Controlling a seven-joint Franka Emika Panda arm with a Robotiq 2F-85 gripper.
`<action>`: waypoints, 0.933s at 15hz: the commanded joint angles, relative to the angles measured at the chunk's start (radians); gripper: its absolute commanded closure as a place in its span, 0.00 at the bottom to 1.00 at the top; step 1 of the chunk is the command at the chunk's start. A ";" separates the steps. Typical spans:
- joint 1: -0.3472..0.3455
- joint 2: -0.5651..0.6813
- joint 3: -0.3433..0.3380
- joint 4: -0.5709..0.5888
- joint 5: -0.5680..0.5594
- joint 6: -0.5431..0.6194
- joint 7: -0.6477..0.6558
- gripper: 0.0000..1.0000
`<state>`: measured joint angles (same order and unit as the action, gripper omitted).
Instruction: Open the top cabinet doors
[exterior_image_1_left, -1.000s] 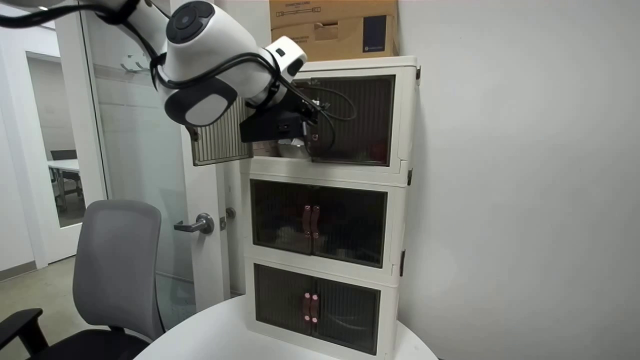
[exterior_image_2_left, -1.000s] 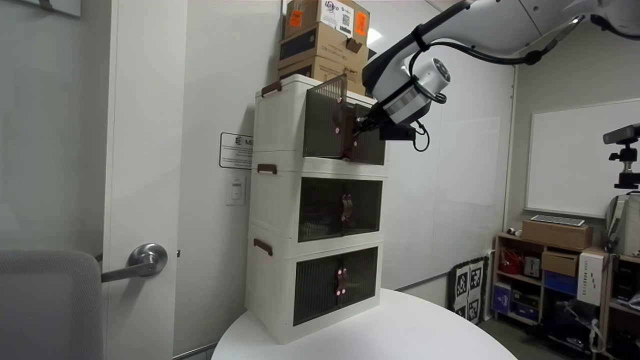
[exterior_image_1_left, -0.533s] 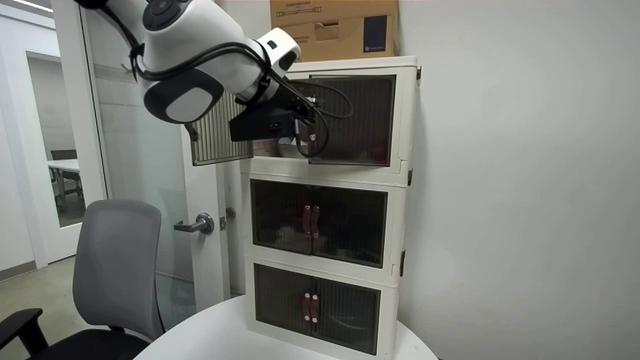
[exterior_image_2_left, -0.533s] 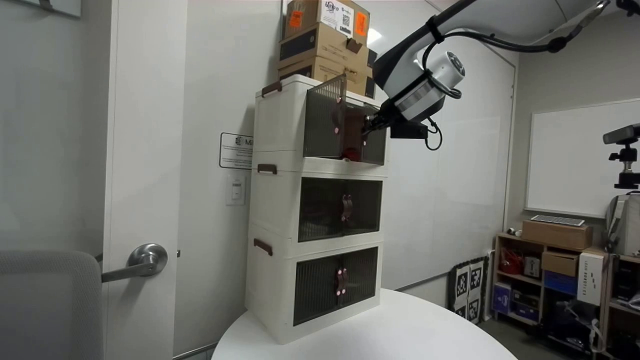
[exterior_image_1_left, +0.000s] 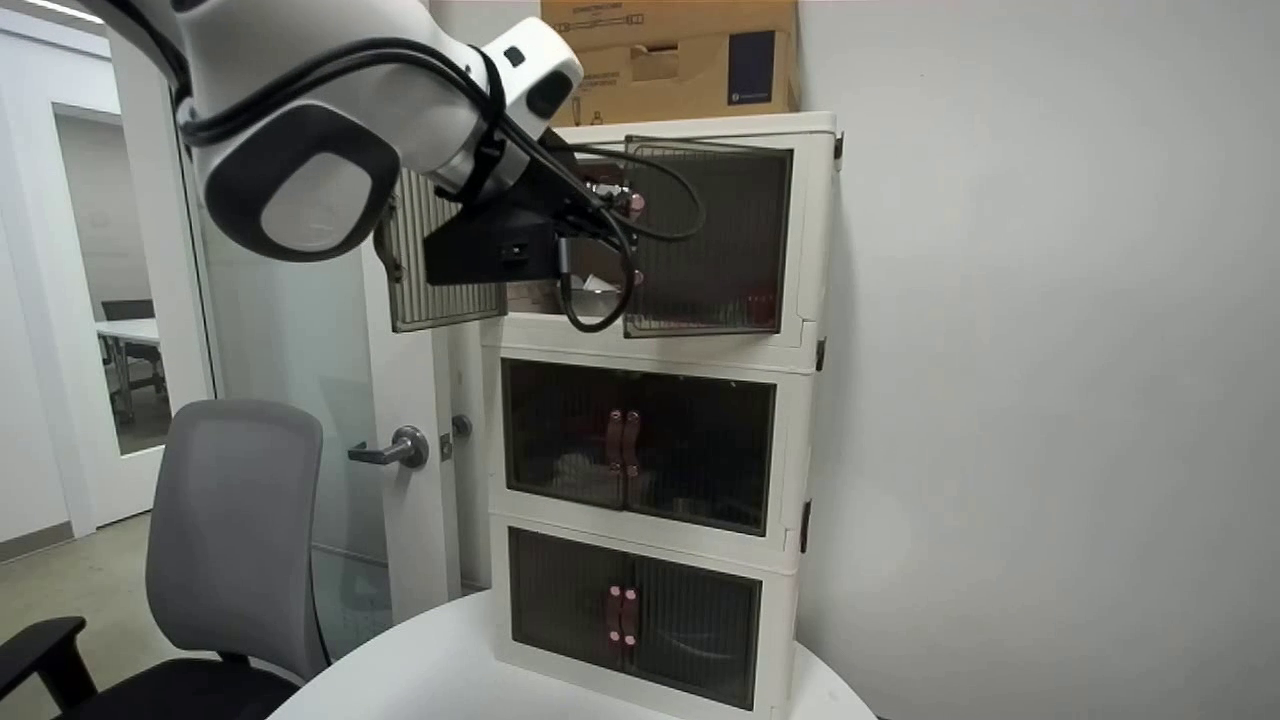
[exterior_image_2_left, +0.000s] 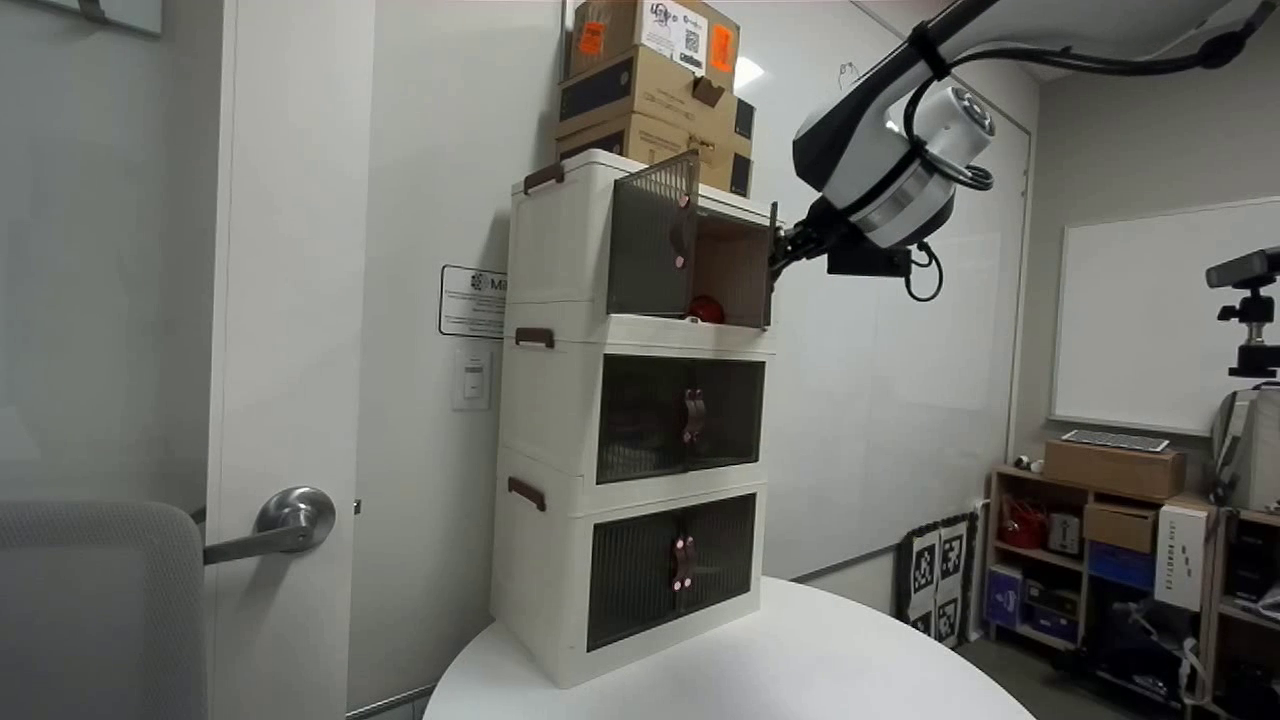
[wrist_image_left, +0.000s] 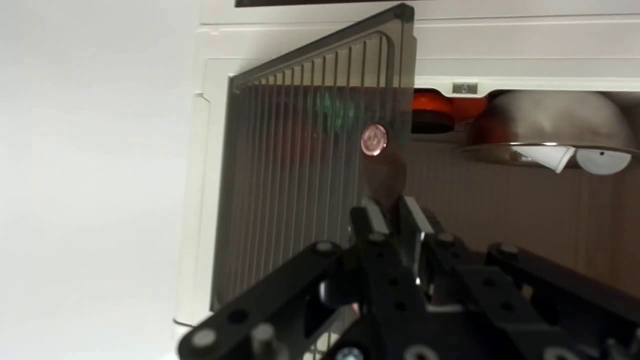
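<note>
The top cabinet doors (exterior_image_1_left: 728, 250) front the highest tier of the white cabinet (exterior_image_2_left: 548, 400), and both stand away from it. The gripper (wrist_image_left: 388, 201) is right at the gripped door (wrist_image_left: 300, 195) — it pinches the handle (wrist_image_left: 384, 172) near that door's free edge. The other door (exterior_image_2_left: 645, 245) is across the opening, well apart from the gripper, and in an exterior view the arm (exterior_image_1_left: 320, 190) covers part of it.

Each door is a dark smoked panel, see-through and ribbed, with a smooth border. The handle is a reddish-brown strap; a round pinkish stud (wrist_image_left: 374, 140) sits at the end of it that shows clear of the gripper.

Both doors stand upright, with ribs and handle running up and down, and in the exterior views they show taller than wide. The gripped door's free edge points out from the cabinet, and in an exterior view this door is seen almost edge-on, just beside the gripper. The other door also juts outward.

Inside the top tier sit a metal bowl (wrist_image_left: 560, 117) with small white things (wrist_image_left: 542, 154) in it and a rounded red thing (exterior_image_2_left: 706, 308) — the wrist view shows the cabinet upside down. Cardboard boxes (exterior_image_2_left: 655, 95) rest on top of it.
</note>
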<state>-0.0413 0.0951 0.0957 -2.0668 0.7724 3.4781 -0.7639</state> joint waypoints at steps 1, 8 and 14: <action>-0.039 -0.085 -0.012 -0.087 -0.021 0.040 0.029 0.95; -0.091 -0.064 -0.031 -0.016 -0.109 -0.042 0.070 0.58; -0.138 -0.070 -0.064 0.007 -0.157 -0.047 0.116 0.11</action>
<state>-0.1476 0.0109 0.0572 -2.1198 0.6614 3.4342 -0.6923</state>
